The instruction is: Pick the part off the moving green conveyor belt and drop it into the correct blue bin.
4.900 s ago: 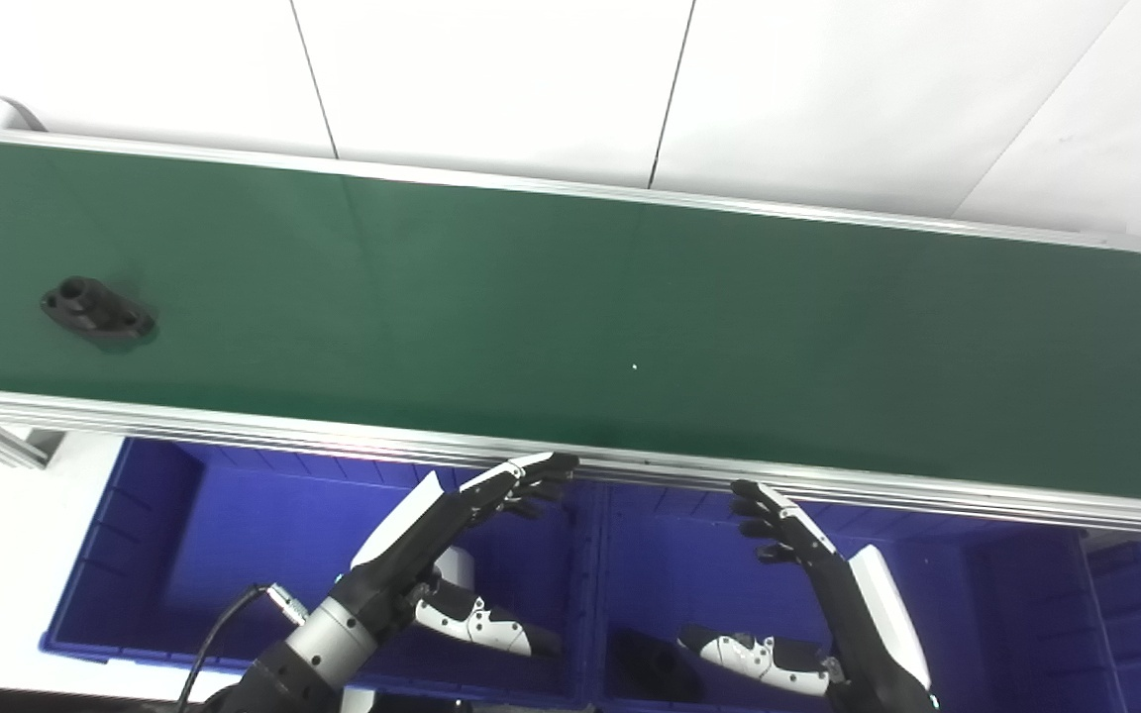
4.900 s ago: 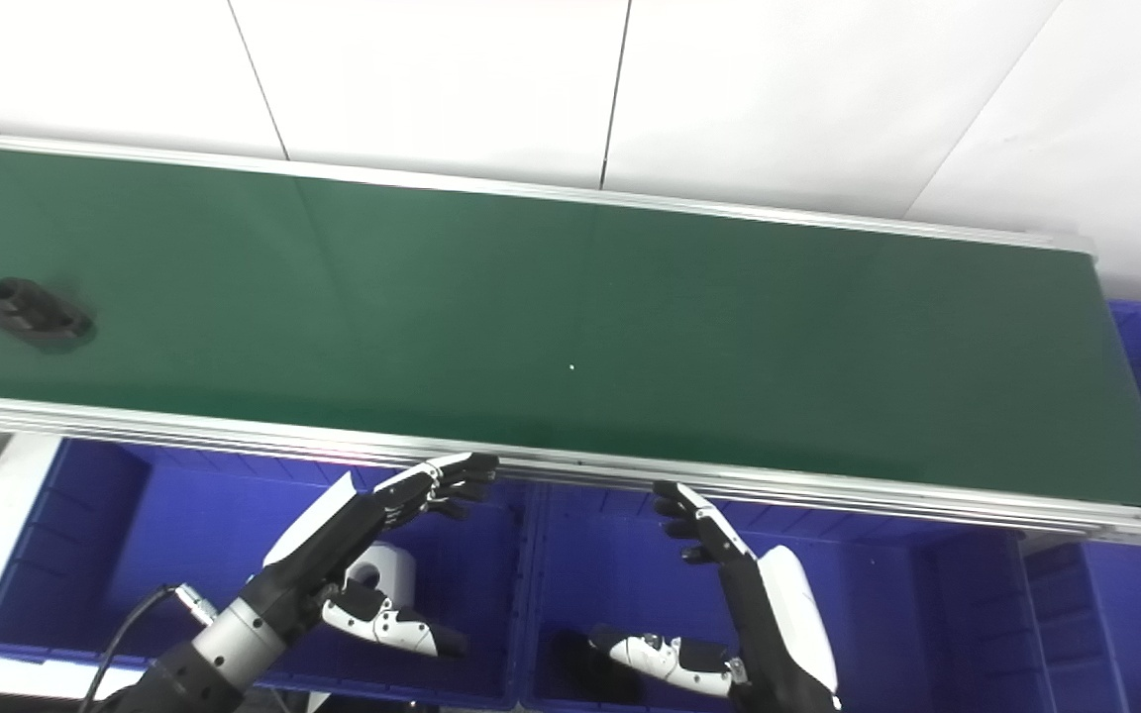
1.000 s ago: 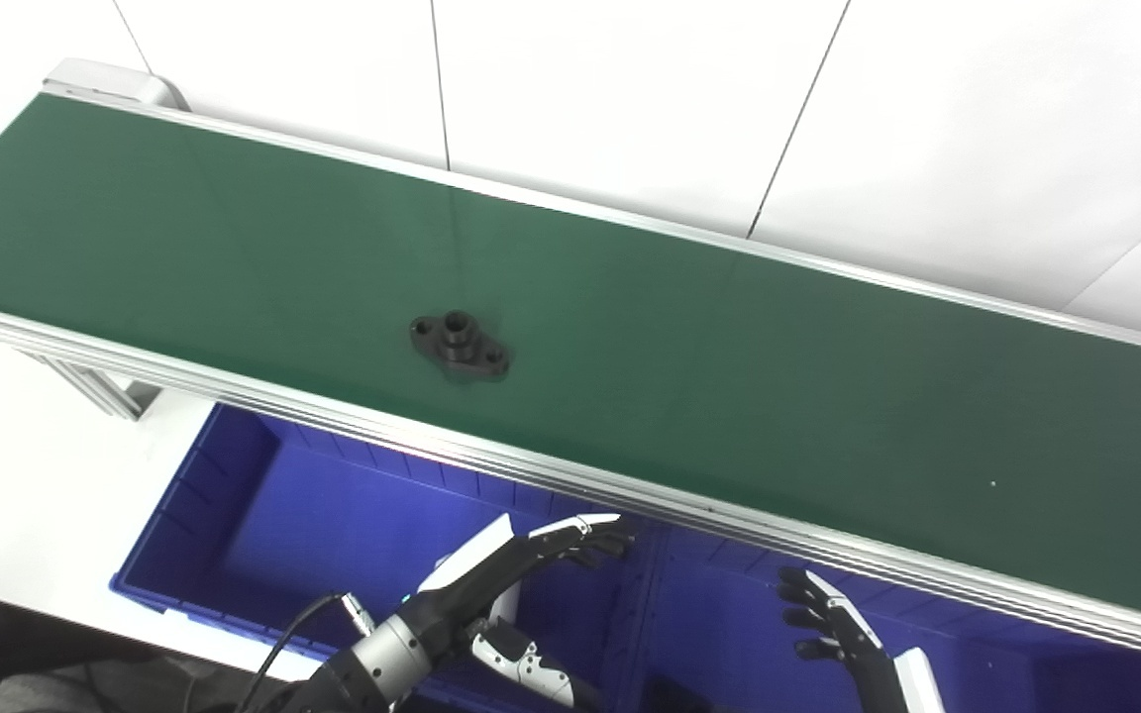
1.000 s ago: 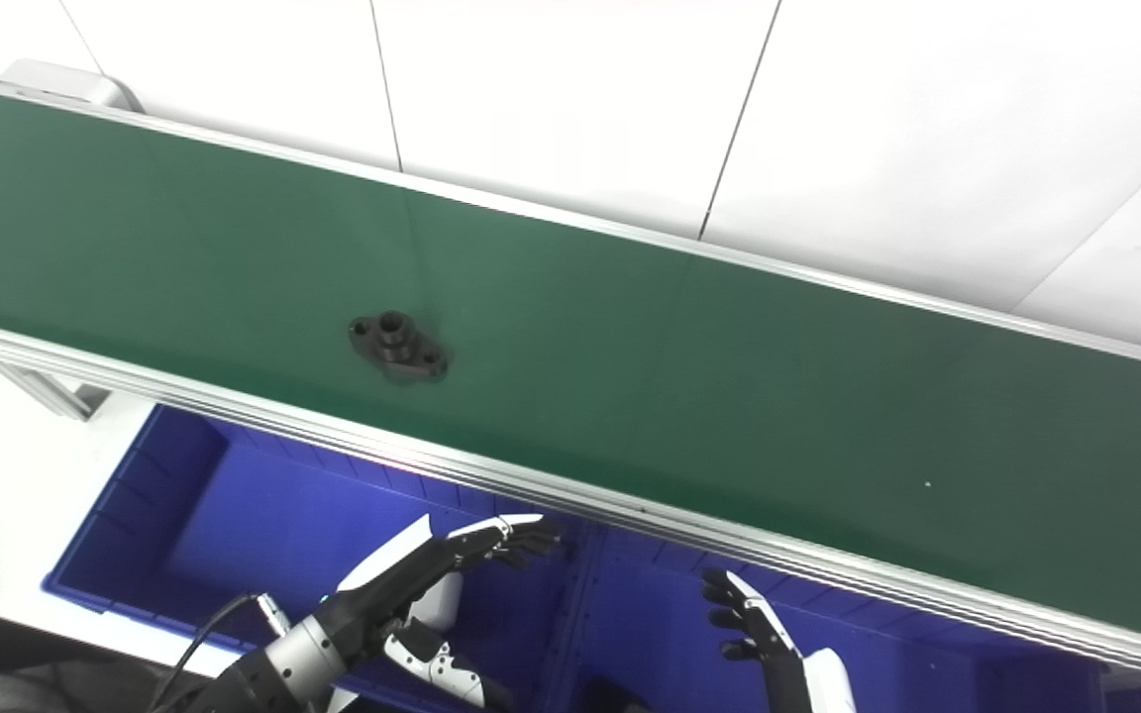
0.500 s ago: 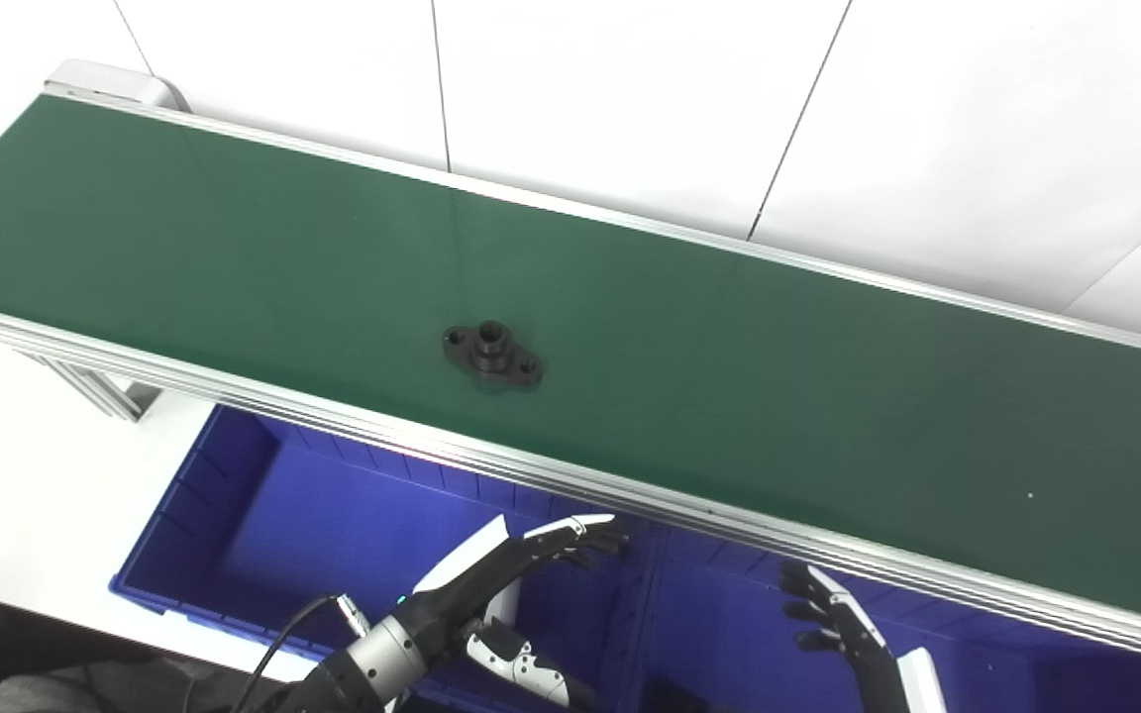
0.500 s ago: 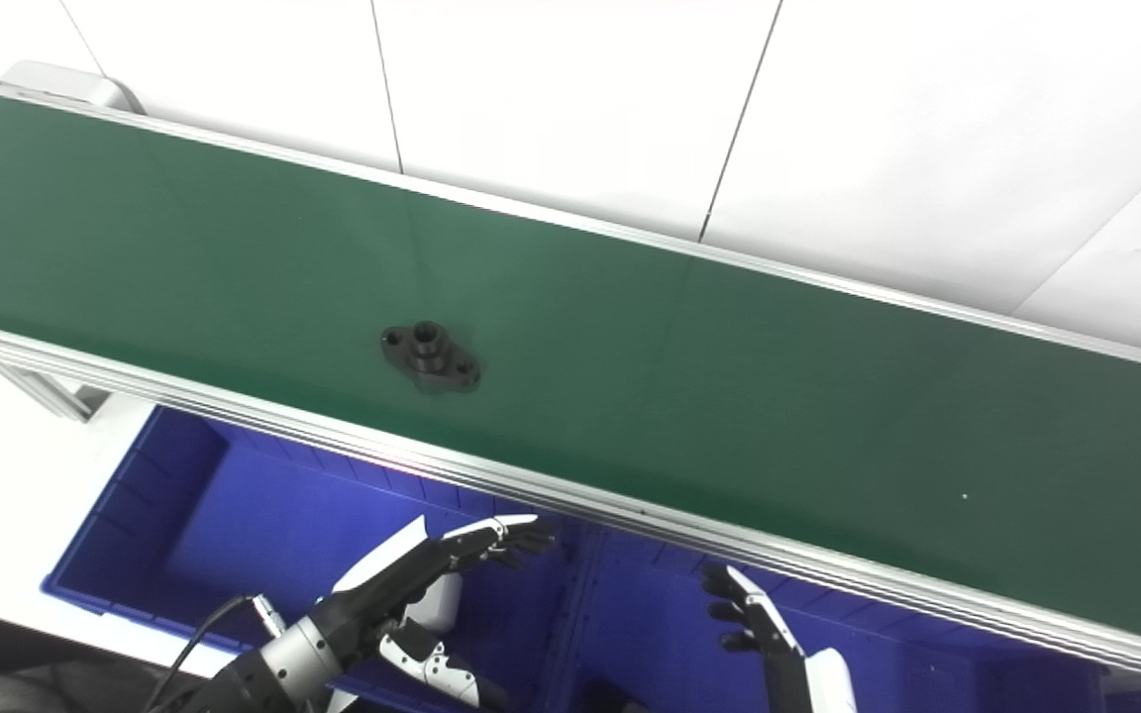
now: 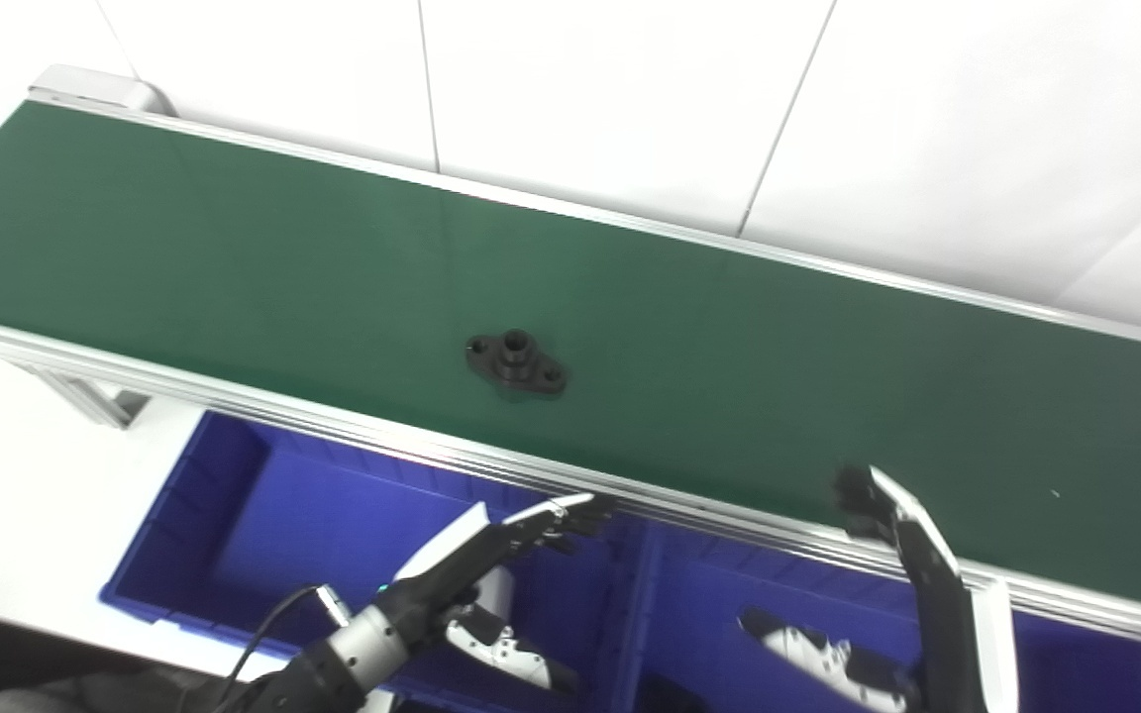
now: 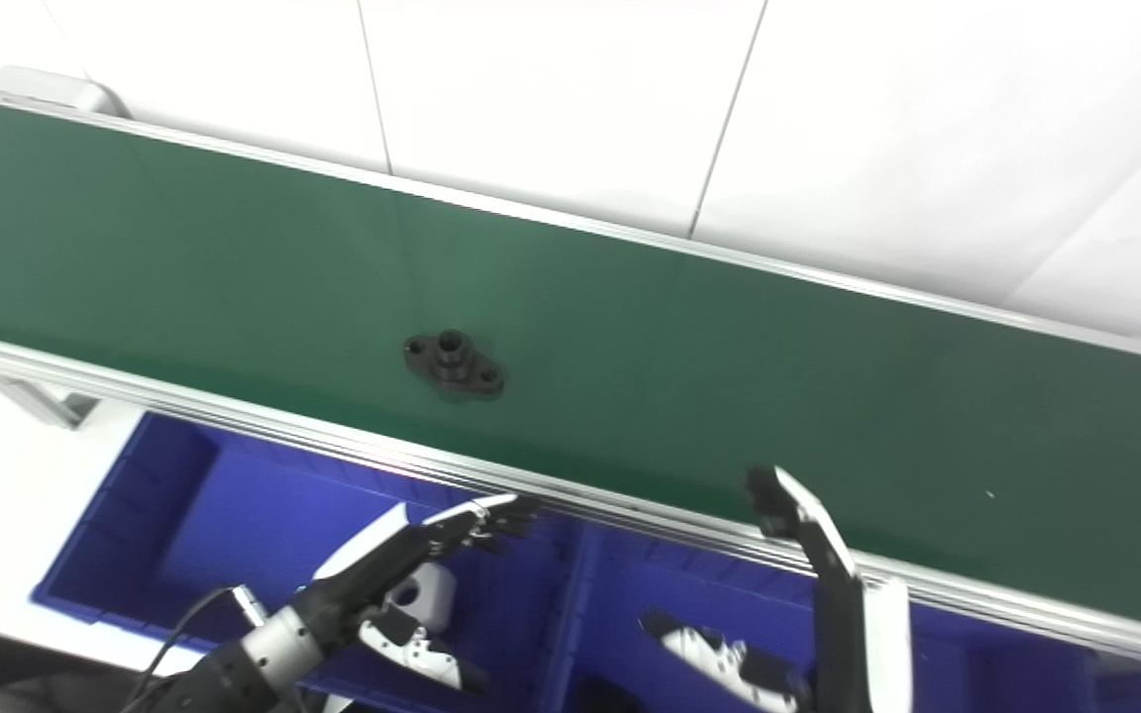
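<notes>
A black flanged part [image 7: 516,363] with a round hub and two ear holes lies flat on the green conveyor belt [image 7: 234,267], near the belt's front rail. My left hand [image 7: 491,550] is open and empty, held over the left blue bin [image 7: 234,515], below and in front of the part. My right hand [image 7: 912,555] is open and empty, raised so its fingertips reach over the belt's front rail, well to the right of the part. The part also shows in the right eye view [image 8: 454,365].
A second blue bin [image 7: 709,614] sits to the right of the first, under the belt's front rail [image 7: 333,426]. A white part [image 8: 419,597] lies in the left bin. A white wall runs behind the belt.
The part has travelled right along the belt. My right hand has risen from the bin level up over the belt's front rail. The left hand has hardly moved. The camera shifted slightly.
</notes>
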You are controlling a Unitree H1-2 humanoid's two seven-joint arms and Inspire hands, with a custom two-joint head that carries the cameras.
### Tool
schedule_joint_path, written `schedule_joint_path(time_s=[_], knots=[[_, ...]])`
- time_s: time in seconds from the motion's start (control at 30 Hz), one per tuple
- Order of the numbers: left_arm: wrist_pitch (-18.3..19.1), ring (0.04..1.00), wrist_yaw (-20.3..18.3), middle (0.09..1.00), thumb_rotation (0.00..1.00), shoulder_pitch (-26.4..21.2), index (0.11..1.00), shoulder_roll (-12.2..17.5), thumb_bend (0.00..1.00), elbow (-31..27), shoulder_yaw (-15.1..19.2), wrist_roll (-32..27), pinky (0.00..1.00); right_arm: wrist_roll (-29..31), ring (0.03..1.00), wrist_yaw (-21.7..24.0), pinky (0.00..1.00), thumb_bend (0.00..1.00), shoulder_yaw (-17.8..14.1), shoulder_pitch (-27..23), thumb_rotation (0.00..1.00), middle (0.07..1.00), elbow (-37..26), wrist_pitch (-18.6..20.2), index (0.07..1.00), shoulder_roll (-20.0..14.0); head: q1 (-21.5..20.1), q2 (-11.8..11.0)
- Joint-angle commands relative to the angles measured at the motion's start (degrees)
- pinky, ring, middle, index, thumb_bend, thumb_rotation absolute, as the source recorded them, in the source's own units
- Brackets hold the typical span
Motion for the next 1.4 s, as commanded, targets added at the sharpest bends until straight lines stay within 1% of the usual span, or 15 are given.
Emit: schedule_joint_path(time_s=[0.0,0.03,0.07,0.17,0.27,0.37,0.53,0.6,0.63,0.77,0.9,1.0,1.1,1.23,1.37], knots=[[-0.6,0.832,0.0,0.893,0.24,-0.6,0.908,0.6,0.70,-1.8,0.5,-0.4,0.75,-0.7,0.746,1.7,0.69,0.80,-0.7,-1.9,0.22,0.778,-3.1,2.7,0.809,0.9,-0.5,0.3],[-0.8,0.830,0.1,0.892,0.24,-0.6,0.908,0.6,0.69,-1.8,0.5,-0.4,0.75,-0.9,0.746,2.4,0.68,0.80,-0.8,-2.6,0.22,0.779,-3.6,3.7,0.811,1.1,-0.5,0.3],[-1.0,0.831,-0.1,0.894,0.25,-0.8,0.909,0.8,0.69,-1.7,0.7,-0.9,0.75,-1.7,0.744,3.4,0.68,0.79,-1.0,-3.8,0.23,0.778,-4.1,5.2,0.811,1.3,-1.8,0.7],[-1.5,0.844,-0.4,0.904,0.24,-1.1,0.914,1.3,0.67,-1.5,1.0,-1.7,0.76,-4.1,0.748,6.4,0.68,0.78,-1.4,-7.6,0.28,0.782,-5.1,9.6,0.819,1.8,-3.5,1.2],[-2.2,0.844,-0.6,0.902,0.23,-1.5,0.914,1.9,0.65,-1.3,1.2,-2.2,0.77,-5.5,0.759,9.1,0.70,0.78,-1.5,-11.1,0.27,0.783,-5.3,12.9,0.825,1.8,-4.8,1.4],[-2.1,0.844,-1.1,0.899,0.25,-1.8,0.913,2.6,0.65,-1.5,1.5,-2.9,0.77,-6.1,0.746,11.4,0.68,0.78,-1.5,-15.1,0.27,0.777,-4.5,15.6,0.820,1.7,-7.0,1.9],[-2.8,0.841,-2.1,0.894,0.24,-2.1,0.910,3.6,0.65,-1.3,2.0,-3.9,0.77,-6.8,0.731,12.4,0.66,0.79,-1.4,-19.8,0.25,0.763,-2.3,17.1,0.801,1.6,-8.6,2.2],[-2.8,0.830,-2.4,0.889,0.23,-2.3,0.907,3.9,0.66,-1.2,2.1,-4.3,0.75,-7.5,0.729,12.8,0.66,0.78,-1.2,-21.3,0.26,0.763,-1.4,17.5,0.803,1.4,-9.2,2.3],[-2.7,0.829,-2.6,0.887,0.23,-2.3,0.904,4.0,0.66,-1.2,2.2,-4.4,0.75,-7.9,0.723,13.1,0.65,0.78,-1.1,-22.0,0.28,0.760,-1.0,17.7,0.803,1.3,-9.2,2.3],[-2.8,0.830,-3.2,0.886,0.22,-2.5,0.902,4.4,0.67,-1.1,2.4,-5.3,0.75,-9.4,0.720,14.3,0.65,0.79,-0.6,-24.3,0.29,0.754,0.5,18.9,0.798,1.1,-9.8,2.3],[-3.2,0.818,-3.8,0.880,0.20,-2.7,0.897,4.7,0.67,-0.8,2.7,-5.8,0.73,-10.6,0.712,15.0,0.63,0.80,0.0,-26.8,0.24,0.747,2.3,20.4,0.789,1.4,-10.3,2.1],[-3.3,0.821,-4.2,0.882,0.19,-2.7,0.895,4.9,0.67,-0.7,3.0,-6.5,0.74,-11.7,0.727,15.9,0.65,0.81,0.4,-28.3,0.24,0.755,3.4,21.5,0.791,1.4,-10.7,2.1],[-3.5,0.824,-4.6,0.883,0.18,-2.7,0.895,5.1,0.67,-0.6,3.1,-6.8,0.74,-12.9,0.720,16.9,0.64,0.80,1.0,-30.0,0.26,0.754,4.9,22.3,0.794,0.8,-11.1,2.1],[-4.0,0.827,-4.9,0.878,0.18,-2.7,0.891,5.4,0.67,-0.5,3.2,-6.8,0.76,-14.8,0.709,18.1,0.63,0.81,2.0,-32.1,0.26,0.751,6.9,23.4,0.791,-0.2,-11.5,2.1],[-4.8,0.825,-5.1,0.871,0.18,-2.7,0.888,5.6,0.67,-0.1,3.3,-7.0,0.76,-16.6,0.709,19.0,0.64,0.81,3.3,-33.9,0.27,0.751,9.3,23.7,0.785,-1.5,-11.6,2.1]])
